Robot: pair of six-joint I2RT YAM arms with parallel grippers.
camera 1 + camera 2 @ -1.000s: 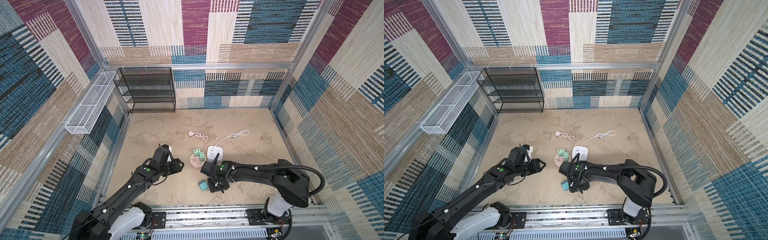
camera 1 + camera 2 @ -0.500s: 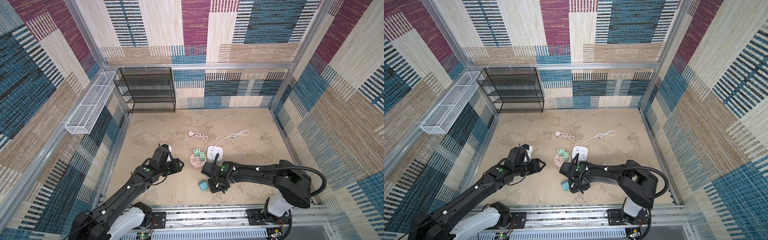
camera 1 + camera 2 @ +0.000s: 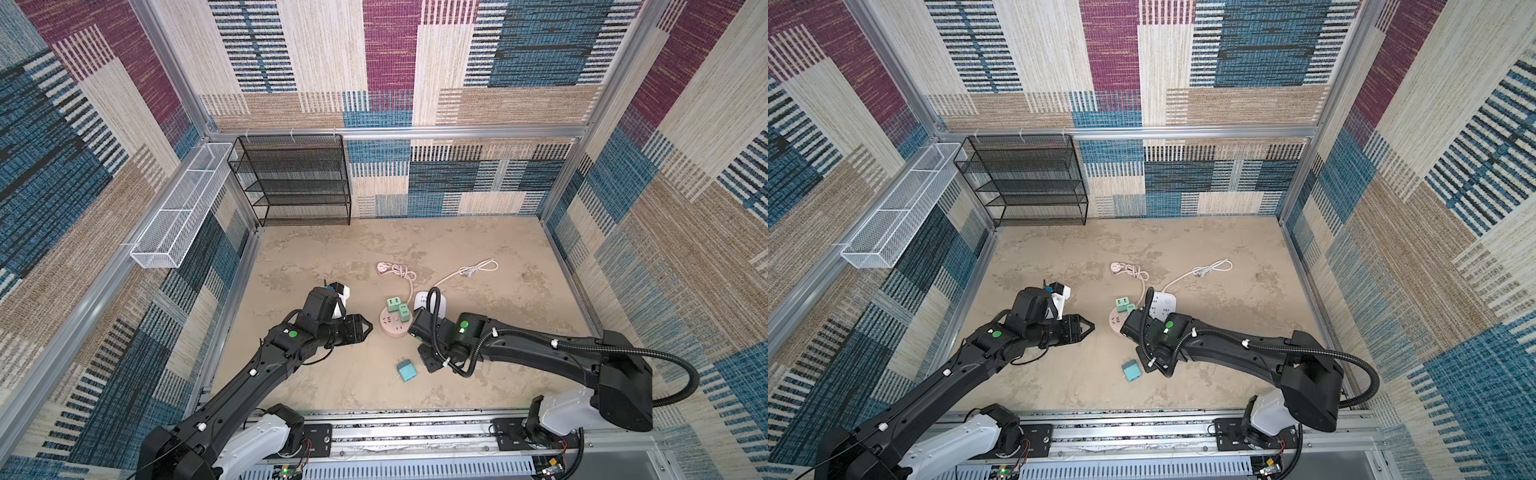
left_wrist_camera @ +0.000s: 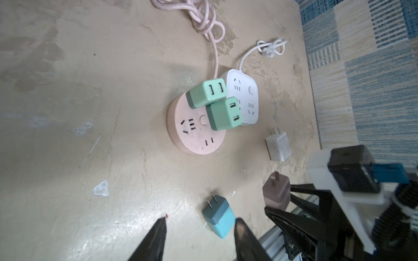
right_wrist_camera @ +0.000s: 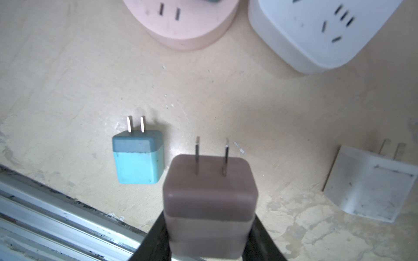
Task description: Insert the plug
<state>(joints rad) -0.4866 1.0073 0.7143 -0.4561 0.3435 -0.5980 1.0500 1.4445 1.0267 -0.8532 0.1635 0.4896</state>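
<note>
My right gripper [image 5: 209,228] is shut on a mauve plug [image 5: 210,198], low over the floor, its two prongs pointing toward the round pink power strip [image 5: 187,27]. In the left wrist view the same mauve plug [image 4: 276,192] sits between black fingers. In both top views the right gripper [image 3: 430,362] [image 3: 1152,361] is just in front of the pink strip [image 3: 390,328] [image 3: 1116,323]. My left gripper [image 3: 365,328] [image 4: 200,222] stands open and empty, left of the strip. Two green plugs [image 4: 207,93] [image 4: 224,114] sit in the strip.
A blue plug [image 3: 406,370] [image 5: 138,160] lies on the floor beside the right gripper. A white plug [image 4: 278,146] [image 5: 371,187] lies nearby. A white power strip [image 4: 246,97] touches the pink one, with cords [image 3: 395,270] behind. A black mesh shelf [image 3: 295,178] stands at the back left.
</note>
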